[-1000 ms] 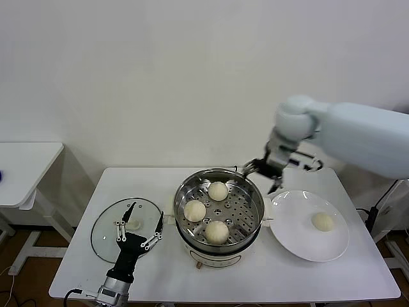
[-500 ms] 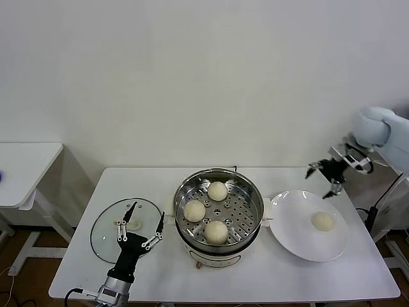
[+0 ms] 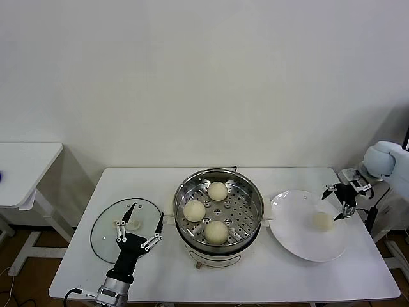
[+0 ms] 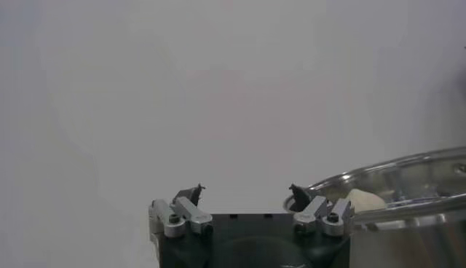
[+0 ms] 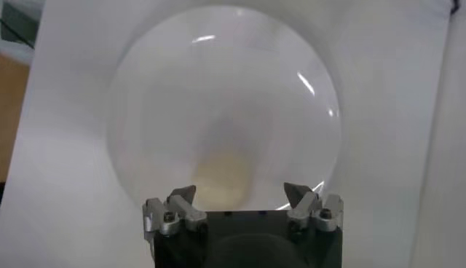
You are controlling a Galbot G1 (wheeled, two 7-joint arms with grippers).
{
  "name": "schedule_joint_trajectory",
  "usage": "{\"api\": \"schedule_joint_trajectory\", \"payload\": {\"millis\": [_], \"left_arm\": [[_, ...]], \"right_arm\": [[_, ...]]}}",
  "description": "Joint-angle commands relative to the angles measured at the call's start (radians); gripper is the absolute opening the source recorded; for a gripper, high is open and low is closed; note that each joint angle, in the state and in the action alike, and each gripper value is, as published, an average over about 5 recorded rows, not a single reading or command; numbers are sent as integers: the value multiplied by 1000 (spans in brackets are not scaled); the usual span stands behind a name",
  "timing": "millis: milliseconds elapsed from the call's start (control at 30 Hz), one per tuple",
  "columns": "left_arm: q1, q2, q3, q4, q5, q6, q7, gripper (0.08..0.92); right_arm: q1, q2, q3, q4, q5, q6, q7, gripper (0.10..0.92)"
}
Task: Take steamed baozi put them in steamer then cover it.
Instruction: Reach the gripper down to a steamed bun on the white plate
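Three cream-white baozi (image 3: 217, 190) (image 3: 194, 210) (image 3: 216, 231) lie in the shiny steel steamer (image 3: 252, 185) at the table's middle. A fourth baozi (image 3: 323, 221) lies on the white plate (image 3: 291, 224) to the right; it shows blurred in the right wrist view (image 5: 222, 175). My right gripper (image 3: 339, 200) is open and empty, just above and right of that baozi (image 5: 240, 193). The glass cover (image 3: 105, 233) lies flat at the left. My left gripper (image 3: 139, 225) is open over the cover's near right edge (image 4: 244, 193). The steamer rim (image 4: 397, 171) shows in the left wrist view.
The steamer stands on a cream-white pot base (image 3: 217, 261). A second white table (image 3: 25, 166) stands at the far left. A cable and table legs show past the table's right edge.
My right arm has swung from beside the steamer's far right rim over to the right and down to the plate, beside the last baozi. The left arm has not moved.
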Motion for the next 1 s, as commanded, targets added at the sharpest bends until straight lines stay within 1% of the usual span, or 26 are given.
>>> {"api": "schedule_joint_trajectory", "payload": {"millis": [33,767,867,1000], "left_arm": [[0,-2,-1,2,1,1,0,823],[-1,-8,-6,5,1,1,1,823],[0,-8,-8,5,1,0,1,823],[1,-8,-10,4,1,-1,1,823]], "right_arm": [[-117,28,66,-82,-20,-19,38,823],[-176,80,113,-137,-35,-24,44,821],[-175,82,115,-139,-35,-26,43,790],[-173,81,118,-135,-32,-28,37,699]]}}
